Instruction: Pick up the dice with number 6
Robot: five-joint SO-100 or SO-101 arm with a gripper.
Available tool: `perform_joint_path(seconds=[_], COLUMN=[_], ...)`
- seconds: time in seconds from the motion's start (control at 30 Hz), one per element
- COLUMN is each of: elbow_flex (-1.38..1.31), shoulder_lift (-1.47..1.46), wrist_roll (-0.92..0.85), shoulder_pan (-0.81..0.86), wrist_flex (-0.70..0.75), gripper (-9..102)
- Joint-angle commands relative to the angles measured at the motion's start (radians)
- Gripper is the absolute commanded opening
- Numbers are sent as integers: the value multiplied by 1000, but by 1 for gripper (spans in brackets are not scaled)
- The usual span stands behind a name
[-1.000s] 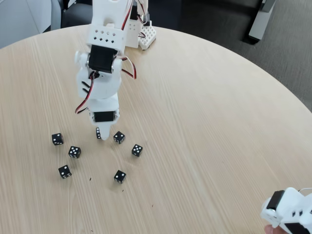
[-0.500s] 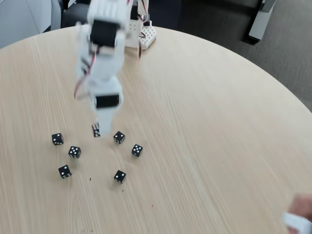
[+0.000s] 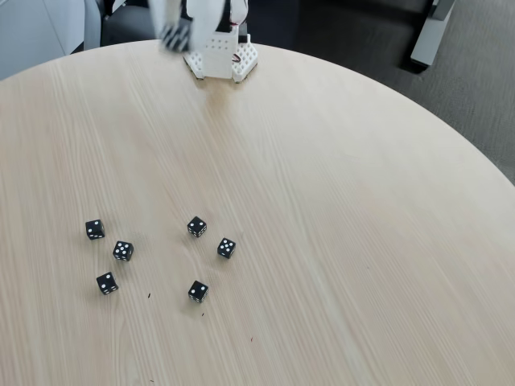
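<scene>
Though blurred, the dice with number 6 (image 3: 174,36) sits pinched in my pincer (image 3: 172,34), lifted over the tabletop's (image 3: 338,201) far edge, just left of my white base (image 3: 219,58) in the fixed view. My arm is folded back and high. Six black dice (image 3: 197,227) lie on the wood near the left edge.

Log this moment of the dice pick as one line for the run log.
gripper: raised near base, blurred, shut on die with six | table: six black dice left | phase: lifted clear
</scene>
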Motion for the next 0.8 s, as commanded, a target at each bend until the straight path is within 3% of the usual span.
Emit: perform_joint_path(seconds=[0.0,0.2,0.53,0.77], elbow_flex=[-3,54,575,756], shoulder_lift=[100,202,577,635], wrist_roll=[-57,-126,-295,-307], shoulder_pan=[-51,-94,-94,-94], wrist_flex=[97,224,210,209], gripper=[0,0,0,0])
